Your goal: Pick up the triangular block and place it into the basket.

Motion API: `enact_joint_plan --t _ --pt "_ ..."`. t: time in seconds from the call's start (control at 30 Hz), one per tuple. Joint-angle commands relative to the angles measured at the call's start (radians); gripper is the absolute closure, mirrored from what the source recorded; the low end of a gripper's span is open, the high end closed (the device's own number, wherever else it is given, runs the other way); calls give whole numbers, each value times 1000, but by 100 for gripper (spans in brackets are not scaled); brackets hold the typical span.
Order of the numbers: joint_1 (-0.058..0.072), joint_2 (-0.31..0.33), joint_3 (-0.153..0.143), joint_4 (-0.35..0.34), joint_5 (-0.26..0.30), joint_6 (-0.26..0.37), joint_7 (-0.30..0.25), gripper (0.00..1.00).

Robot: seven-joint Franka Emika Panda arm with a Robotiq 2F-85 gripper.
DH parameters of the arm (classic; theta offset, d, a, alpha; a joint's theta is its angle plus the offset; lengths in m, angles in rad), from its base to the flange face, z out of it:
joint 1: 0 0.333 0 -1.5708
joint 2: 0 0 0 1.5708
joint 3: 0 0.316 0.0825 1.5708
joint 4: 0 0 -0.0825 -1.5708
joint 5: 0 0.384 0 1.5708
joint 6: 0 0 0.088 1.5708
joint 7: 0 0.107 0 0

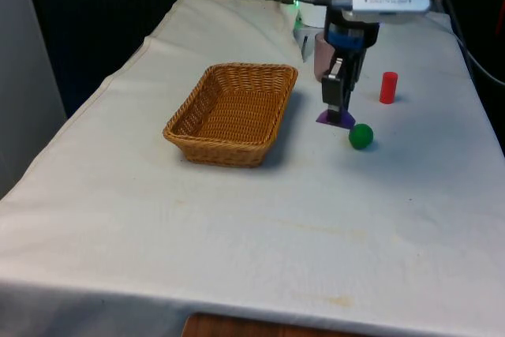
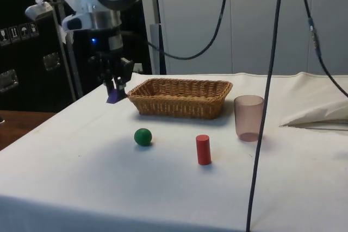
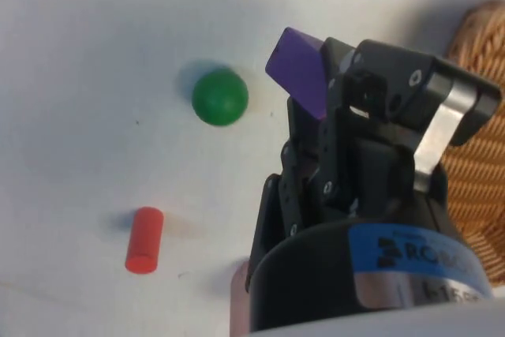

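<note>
In the front view, the bare white cloth [image 1: 260, 234] covered the near part of the table. Beyond it, a woven wicker basket [image 1: 231, 114] stood toward the front view's left, open side up and holding nothing. To the front view's right of the basket lay a green ball [image 1: 361, 136], resting on the cloth. In the air to the front view's left of the ball, the purple triangular block [image 1: 335, 119] was clamped between the two fingers of the black gripper [image 1: 338, 105], with its lower edge protruding below the fingertips. The side view showed the triangular block [image 2: 115, 97] lifted clear of the cloth, hanging in the gripper [image 2: 116, 84] beside the basket [image 2: 182, 97] near one of its short ends, not above its opening. The wrist view confirmed the grasp: the block [image 3: 298, 71] was pinched at the fingertips, with the green ball [image 3: 220, 97] on the cloth nearby and the basket's rim [image 3: 477, 140] to one side. Farther back in the front view, a red cylinder [image 1: 388, 87] stood upright on the cloth, apart from the ball. Farthest back, a translucent pinkish cup [image 1: 323, 56] stood upright behind the gripper, partly hidden by it; the side view showed the cup [image 2: 248, 117] apart from the basket and near the red cylinder [image 2: 203, 149].
</note>
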Motion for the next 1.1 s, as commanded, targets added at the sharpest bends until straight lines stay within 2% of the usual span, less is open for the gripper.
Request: enact_joint_plan --t 0.0,0.2,0.23,0.27,0.5,0.53,0.57,0.8,0.83,0.87,1.07 --pt "1 -16 -7 -21 -12 16 -3 67" --pt "1 -66 -26 -81 -14 24 -25 67" --pt "-1 -58 -23 -70 -3 7 -27 67" --pt "0 -73 -30 -90 -14 27 -30 67" --pt "-2 -117 -59 -150 -12 43 -65 67" --pt "-1 -110 -58 -140 -3 24 -66 67" --pt "-2 -122 -63 -157 -12 44 -71 67" --pt "-5 -157 -100 -215 -8 70 -115 67" --pt "-2 -148 -96 -202 -3 51 -110 67" --pt "-6 -165 -108 -228 -8 76 -126 67" --pt "-9 -184 -136 -264 -5 95 -161 67"
